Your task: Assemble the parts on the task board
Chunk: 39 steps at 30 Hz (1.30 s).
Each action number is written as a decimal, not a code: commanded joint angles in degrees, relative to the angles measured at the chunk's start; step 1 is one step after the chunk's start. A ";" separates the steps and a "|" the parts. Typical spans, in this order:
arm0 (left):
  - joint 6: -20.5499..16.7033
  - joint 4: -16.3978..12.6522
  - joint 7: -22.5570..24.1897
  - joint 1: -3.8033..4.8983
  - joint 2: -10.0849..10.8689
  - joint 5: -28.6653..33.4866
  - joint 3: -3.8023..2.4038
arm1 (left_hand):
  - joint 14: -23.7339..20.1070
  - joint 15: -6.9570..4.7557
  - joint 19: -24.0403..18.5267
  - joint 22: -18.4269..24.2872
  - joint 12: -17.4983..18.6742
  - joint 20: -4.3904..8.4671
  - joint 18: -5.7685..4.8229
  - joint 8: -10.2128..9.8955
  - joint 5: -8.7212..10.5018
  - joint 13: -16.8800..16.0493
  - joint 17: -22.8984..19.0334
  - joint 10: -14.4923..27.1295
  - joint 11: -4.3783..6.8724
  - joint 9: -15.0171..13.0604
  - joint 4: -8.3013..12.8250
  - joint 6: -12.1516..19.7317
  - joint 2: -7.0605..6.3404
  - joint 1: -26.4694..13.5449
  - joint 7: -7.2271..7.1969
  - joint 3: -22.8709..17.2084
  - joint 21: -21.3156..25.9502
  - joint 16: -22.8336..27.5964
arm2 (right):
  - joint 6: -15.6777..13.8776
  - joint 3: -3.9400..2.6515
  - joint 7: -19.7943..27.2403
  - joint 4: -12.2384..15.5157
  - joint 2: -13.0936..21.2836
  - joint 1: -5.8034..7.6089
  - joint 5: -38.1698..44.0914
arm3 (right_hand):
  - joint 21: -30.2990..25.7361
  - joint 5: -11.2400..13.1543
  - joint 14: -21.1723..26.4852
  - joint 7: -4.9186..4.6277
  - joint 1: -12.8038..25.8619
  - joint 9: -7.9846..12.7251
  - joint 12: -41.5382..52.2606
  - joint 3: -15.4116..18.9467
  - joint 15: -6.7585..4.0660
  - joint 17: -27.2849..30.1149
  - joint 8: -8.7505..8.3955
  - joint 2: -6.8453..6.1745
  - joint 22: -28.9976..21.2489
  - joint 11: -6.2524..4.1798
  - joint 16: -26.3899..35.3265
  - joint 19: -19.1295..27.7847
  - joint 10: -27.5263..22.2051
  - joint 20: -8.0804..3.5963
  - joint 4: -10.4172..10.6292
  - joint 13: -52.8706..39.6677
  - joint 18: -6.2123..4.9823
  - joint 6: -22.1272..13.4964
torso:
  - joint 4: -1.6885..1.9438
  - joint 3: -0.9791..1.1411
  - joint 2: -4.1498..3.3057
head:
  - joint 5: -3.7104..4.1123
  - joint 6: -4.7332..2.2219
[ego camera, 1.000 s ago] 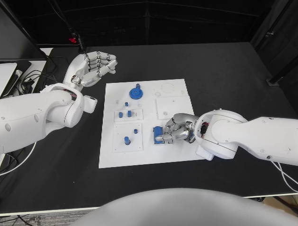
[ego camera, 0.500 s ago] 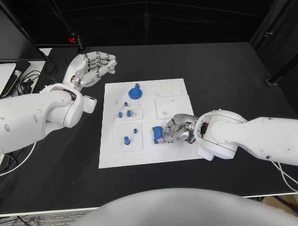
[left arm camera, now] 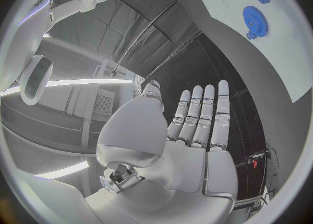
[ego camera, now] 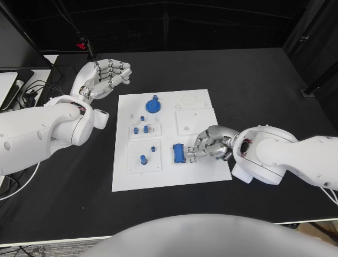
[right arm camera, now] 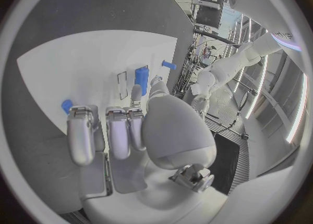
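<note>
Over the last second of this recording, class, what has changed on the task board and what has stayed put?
The right hand has drawn back off the blue block, toward the board's right edge, and now holds nothing. The block stays in its place on the task board. The left hand stays raised and open beside the board; the blue gear and small pegs have not moved.

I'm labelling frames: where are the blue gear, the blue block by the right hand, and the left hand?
blue gear (ego camera: 154,104), head view, its toothed disc.
blue block (ego camera: 179,153), head view, its top face.
left hand (ego camera: 105,76), head view, its palm.
</note>
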<state>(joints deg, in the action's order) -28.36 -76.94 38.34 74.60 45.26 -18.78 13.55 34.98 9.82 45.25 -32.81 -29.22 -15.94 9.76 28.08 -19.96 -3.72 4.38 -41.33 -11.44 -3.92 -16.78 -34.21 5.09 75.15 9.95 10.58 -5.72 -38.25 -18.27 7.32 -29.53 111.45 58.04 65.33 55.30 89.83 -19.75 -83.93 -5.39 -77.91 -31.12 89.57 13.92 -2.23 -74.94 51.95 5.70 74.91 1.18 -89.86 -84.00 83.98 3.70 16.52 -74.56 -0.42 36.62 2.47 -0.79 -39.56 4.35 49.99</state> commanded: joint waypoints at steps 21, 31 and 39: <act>0.33 0.28 0.27 0.02 -0.18 0.18 -0.05 | 0.34 -0.05 0.32 0.08 -0.34 0.05 0.59 0.38 -0.22 0.09 -0.08 -0.05 0.47 0.05 0.08 -0.38 -0.05 0.64 3.59 0.10 -0.37 -0.27 | 1.24 0.14 -1.70 2.77 12.40 -0.74 21.39 | 0.17 -2.11 -6.07 -3.13 2.64 7.05 0.43 2.02 2.92 -15.06 -7.10 -0.78 15.09 3.38 -0.14 -6.00 6.02 3.00 0.16 -15.44 0.42 -1.90 | -0.11 0.04 -0.02 | 3.38 0.01; 0.37 0.25 0.30 -0.05 -0.13 0.18 -0.05 | 0.34 -0.05 0.32 0.08 -0.34 0.05 0.59 0.38 -0.22 0.09 -0.08 -0.05 0.47 0.05 0.08 -0.38 -0.05 0.64 3.59 0.10 -0.37 -0.27 | 6.70 0.15 -7.35 1.72 9.89 -1.41 23.98 | 0.17 -0.42 -6.07 -2.99 4.17 8.48 0.43 2.60 2.75 -15.06 -7.25 -0.44 15.09 3.32 -0.14 -6.00 6.02 3.05 0.20 -15.44 0.42 -0.28 | 0.03 0.02 -0.05 | 3.17 0.01; 0.37 0.27 0.30 -0.09 -0.09 0.18 -0.05 | 0.34 -0.05 0.32 0.08 -0.34 0.05 0.59 0.38 -0.22 0.09 -0.08 -0.05 0.47 0.05 0.08 -0.38 -0.05 0.64 3.59 0.10 -0.37 -0.27 | 8.61 0.15 -8.97 0.59 8.55 -1.87 24.68 | 0.17 0.13 -6.07 -3.01 4.99 9.08 0.43 2.86 2.73 -15.06 -7.54 -0.26 15.09 3.33 -0.14 -6.00 6.02 3.04 0.24 -15.44 0.42 -0.11 | -0.03 0.04 -0.04 | 2.89 0.01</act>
<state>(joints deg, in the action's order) -28.34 -76.63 38.30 74.45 45.17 -18.78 13.55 34.98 9.82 45.34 -32.79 -29.22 -15.86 9.76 28.08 -19.97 -3.72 4.36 -41.33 -11.44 -3.93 -16.78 -34.21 5.22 75.29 9.95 10.58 -5.72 -38.25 -12.14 7.47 -36.47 112.05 66.78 63.45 78.34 89.83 -19.96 -84.04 -8.45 -73.39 -22.09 89.81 16.52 0.31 -74.92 44.58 5.32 74.91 4.11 -89.86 -83.82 84.03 6.37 16.77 -74.94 -0.43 36.02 2.50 -0.73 -39.58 7.29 49.99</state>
